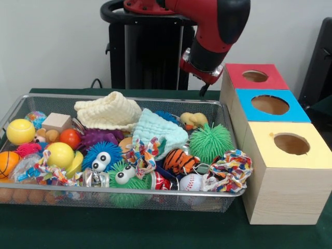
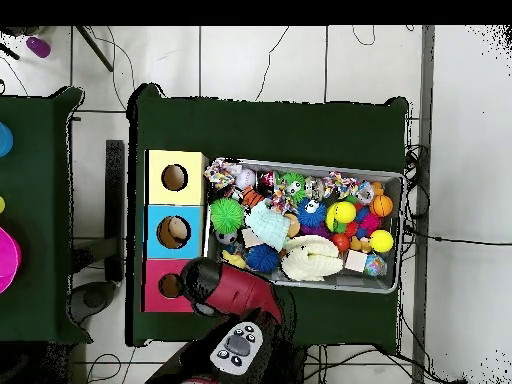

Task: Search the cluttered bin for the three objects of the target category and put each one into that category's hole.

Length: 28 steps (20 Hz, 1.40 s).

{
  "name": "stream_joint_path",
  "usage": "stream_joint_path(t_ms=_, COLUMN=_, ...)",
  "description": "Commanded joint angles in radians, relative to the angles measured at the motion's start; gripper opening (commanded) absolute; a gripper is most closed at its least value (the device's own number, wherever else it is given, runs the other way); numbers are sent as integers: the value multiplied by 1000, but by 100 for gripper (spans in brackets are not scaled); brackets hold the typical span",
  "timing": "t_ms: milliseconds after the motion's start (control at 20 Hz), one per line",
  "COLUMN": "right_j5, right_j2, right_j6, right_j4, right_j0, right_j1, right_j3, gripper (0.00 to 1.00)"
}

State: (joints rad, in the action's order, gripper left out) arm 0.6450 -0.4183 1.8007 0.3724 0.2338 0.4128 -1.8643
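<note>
The wire mesh bin [image 1: 21, 98] is full of toys; it also shows in the overhead view [image 2: 392, 178]. Three knotted cloth toys lie along its near side in the front view: one at the right corner [image 1: 231, 168], one in the middle [image 1: 140, 154], one at the left [image 1: 47, 174]. In the overhead view the corner one [image 2: 222, 173] lies next to the yellow box. My gripper [image 1: 203, 78] hangs at the arm's end near the bin's far right corner, beside the red box [image 1: 234, 72], away from all three toys. Its tips are visible in the front view.
Red, blue [image 1: 244, 98] and yellow [image 1: 259, 145] boxes, each with a round hole on top, stand in a row right of the bin. Spiky rubber balls [image 1: 210, 141], a pale yellow washcloth [image 1: 109, 111], a mint one [image 1: 155, 129] and small balls fill the bin.
</note>
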Motion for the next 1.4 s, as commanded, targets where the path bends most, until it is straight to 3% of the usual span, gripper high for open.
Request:
stream_joint_path(t_ms=50, right_j5=279, right_j2=-27, right_j6=157, right_j4=-81, right_j0=-4, right_j1=57, right_j3=244, gripper=100)
stream_joint_path(t_ms=200, right_j5=272, right_j2=-33, right_j6=167, right_j4=-92, right_j0=-3, right_j1=51, right_j3=291, gripper=100)
stream_joint_path(t_ms=350, right_j5=101, right_j2=-7, right_j6=182, right_j4=-65, right_j0=-6, right_j1=54, right_j3=276, gripper=100)
stream_joint_path(t_ms=600, right_j5=-336, right_j2=126, right_j6=177, right_j4=-16, right_j0=-52, right_j1=65, right_j3=216, gripper=100)
stream_joint_path(t_ms=800, right_j5=-438, right_j2=158, right_j6=202, right_j4=-9, right_j0=-65, right_j1=44, right_j3=250, gripper=100)
stream_joint_path(t_ms=1100, right_j5=-563, right_j2=142, right_j6=207, right_j4=-2, right_j0=-51, right_j1=13, right_j3=303, gripper=100)
stream_joint_path(t_ms=1400, right_j5=-658, right_j2=149, right_j6=257, right_j4=25, right_j0=-25, right_j1=37, right_j3=231, gripper=100)
